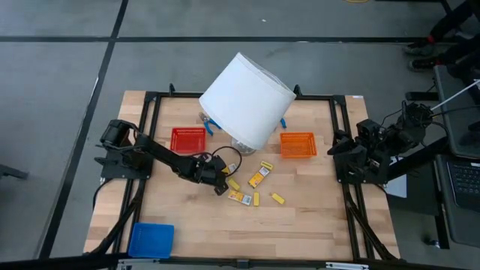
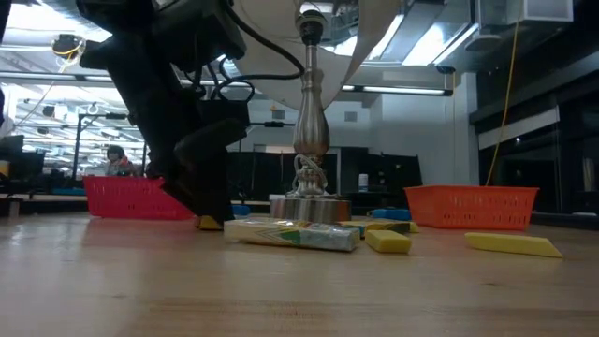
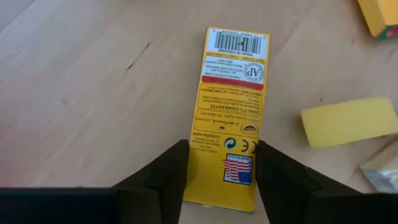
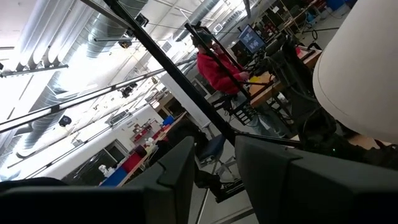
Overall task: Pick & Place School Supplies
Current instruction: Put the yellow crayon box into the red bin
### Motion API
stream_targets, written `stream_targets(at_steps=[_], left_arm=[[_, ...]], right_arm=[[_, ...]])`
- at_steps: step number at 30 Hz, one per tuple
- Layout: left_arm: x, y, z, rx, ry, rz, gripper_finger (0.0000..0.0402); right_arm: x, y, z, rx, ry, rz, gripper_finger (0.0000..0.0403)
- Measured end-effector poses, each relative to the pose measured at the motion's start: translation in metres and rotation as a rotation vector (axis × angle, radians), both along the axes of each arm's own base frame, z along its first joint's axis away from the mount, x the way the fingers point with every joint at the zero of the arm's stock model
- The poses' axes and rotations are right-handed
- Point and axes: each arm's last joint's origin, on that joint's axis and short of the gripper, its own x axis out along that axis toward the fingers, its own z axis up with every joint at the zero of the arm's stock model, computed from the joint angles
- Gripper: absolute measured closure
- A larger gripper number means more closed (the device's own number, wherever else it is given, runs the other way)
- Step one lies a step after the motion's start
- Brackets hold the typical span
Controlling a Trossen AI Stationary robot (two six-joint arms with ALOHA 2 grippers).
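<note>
The school supplies lie scattered mid-table: yellow packets with white labels (image 1: pixel 259 177) (image 1: pixel 240 196) and short yellow sticks (image 1: pixel 277 198). My left gripper (image 1: pixel 220 183) reaches in from the left and is down at the table, shut on one yellow-orange packet (image 3: pixel 230 112) that lies flat on the wood. In the low view this gripper (image 2: pixel 208 201) stands on the tabletop left of the lamp base. A yellow stick (image 3: pixel 351 121) lies beside the held packet. My right gripper (image 4: pixel 214 168) waits at the table's right edge (image 1: pixel 360 150), open and pointing into the room. My left gripper pinches the packet between its two fingers (image 3: pixel 168 177), one on each long edge, near the packet's end with the small flag print (image 3: pixel 239 171). The fingers come slanting down from the table's left side and lie across the packet's width. The packet rests flat on the table.
A big white lampshade (image 1: pixel 247 97) on a metal base (image 2: pixel 309 201) overhangs the far middle. A red basket (image 1: pixel 187 139) sits far left, an orange basket (image 1: pixel 298 145) far right, a blue tray (image 1: pixel 150 240) at the near left corner. Bare wood lies along the near edge.
</note>
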Motion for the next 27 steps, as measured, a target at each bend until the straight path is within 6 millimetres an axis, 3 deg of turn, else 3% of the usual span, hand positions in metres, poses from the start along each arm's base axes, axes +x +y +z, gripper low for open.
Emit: stream_targets(at_steps=[6,10,15,22,27], left_arm=[[-0.020,0.001,0.021,-0.031,0.056,0.048,0.0248],[-0.035,-0.001,0.056,0.005,-0.024,0.043,0.0250],[-0.068,0.002,0.097,0.051,-0.091,0.049,0.0270],[-0.123,0.028,0.127,0.087,-0.060,0.270,0.0276],[-0.130,0.045,0.135,0.167,0.024,0.080,0.0276]], right_arm=[[0.003,0.002,0.000,0.004,0.001,-0.008,0.0282],[0.006,0.005,0.000,-0.007,-0.001,-0.010,0.0282],[0.009,0.008,0.002,-0.015,-0.019,-0.006,0.0282],[0.013,0.014,0.003,-0.048,-0.047,-0.007,0.0282],[0.013,0.017,0.004,-0.050,-0.058,-0.013,0.0282]])
